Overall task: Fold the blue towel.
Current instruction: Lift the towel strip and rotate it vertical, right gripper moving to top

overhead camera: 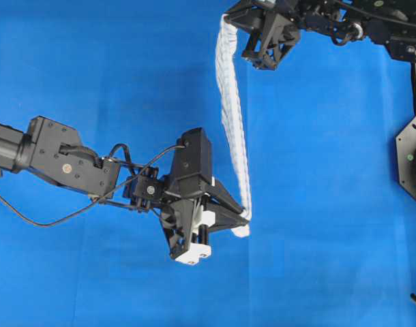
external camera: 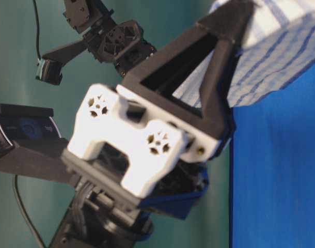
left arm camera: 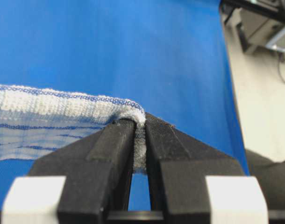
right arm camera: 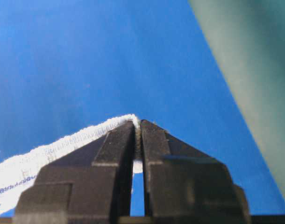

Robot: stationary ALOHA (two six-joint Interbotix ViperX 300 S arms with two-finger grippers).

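The blue towel [overhead camera: 234,122], white with thin blue stripes, is held up off the table and stretched edge-on between my two grippers. My left gripper [overhead camera: 243,216] is shut on its near corner. The left wrist view shows the hem pinched between the jaws [left arm camera: 139,135] and the towel [left arm camera: 49,116] running off to the left. My right gripper [overhead camera: 230,20] is shut on the far corner. The right wrist view shows that corner pinched at the tips [right arm camera: 137,128] and the towel's edge [right arm camera: 49,154] trailing left. The table-level view shows the towel [external camera: 281,57] hanging behind the left gripper [external camera: 235,20].
The solid-blue table covering [overhead camera: 92,68] lies under everything. The right arm's base [overhead camera: 412,157] stands at the right edge. The covering's edge and a pale surface [left arm camera: 264,102] show in the left wrist view. A green wall [right arm camera: 254,70] lies beyond the table.
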